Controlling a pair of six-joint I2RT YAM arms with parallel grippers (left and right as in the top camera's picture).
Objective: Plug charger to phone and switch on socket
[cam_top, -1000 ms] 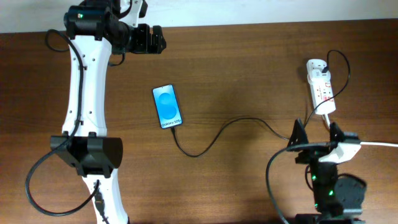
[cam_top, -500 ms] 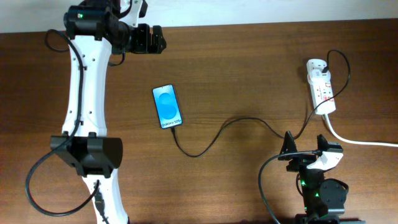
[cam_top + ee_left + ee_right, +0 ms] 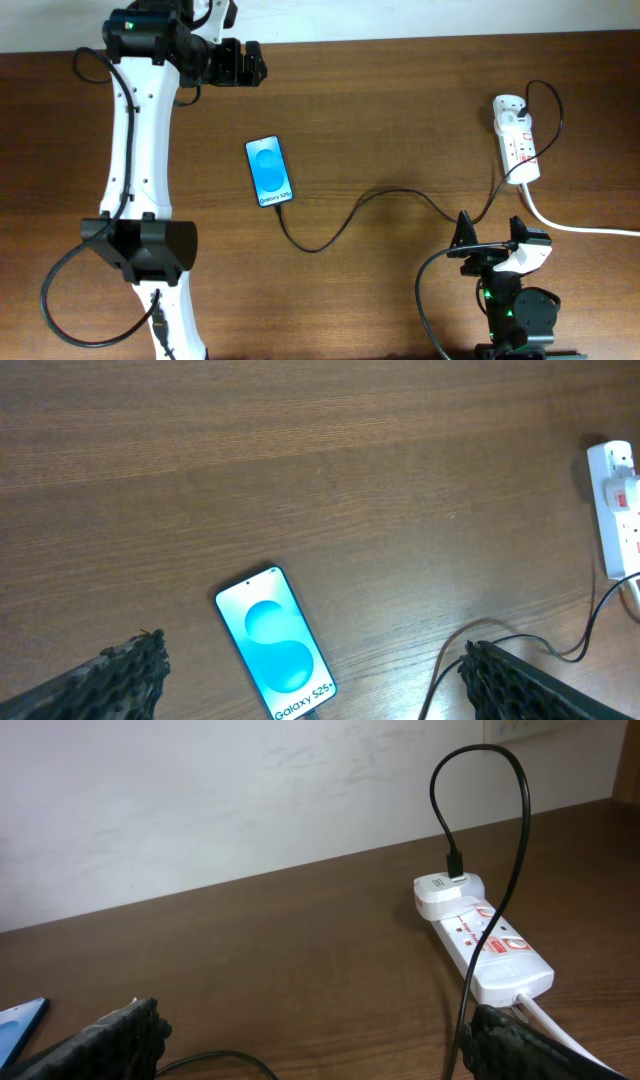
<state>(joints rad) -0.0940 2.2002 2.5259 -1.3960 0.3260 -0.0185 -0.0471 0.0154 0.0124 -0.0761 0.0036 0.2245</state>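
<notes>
The phone [image 3: 269, 171] lies flat mid-table with its blue screen lit; it also shows in the left wrist view [image 3: 275, 657]. The thin black charger cable [image 3: 400, 191] runs from the phone's lower end in a curve to a white adapter on the socket strip [image 3: 517, 140]. The strip shows in the right wrist view [image 3: 487, 942] with red markings. My left gripper [image 3: 241, 62] hangs open and empty beyond the phone, [image 3: 312, 652]. My right gripper [image 3: 490, 230] is open and empty near the front edge, short of the strip, [image 3: 310, 1025].
A thick white power cord [image 3: 580, 228] leaves the strip's near end and runs off the right edge. The cable's slack loops in front of my right gripper. A pale wall stands behind the table's far edge [image 3: 250, 790].
My right gripper has drawn back from beside the strip's near end toward the front edge and a little left, then stopped. The left arm, phone and cable have not moved.
</notes>
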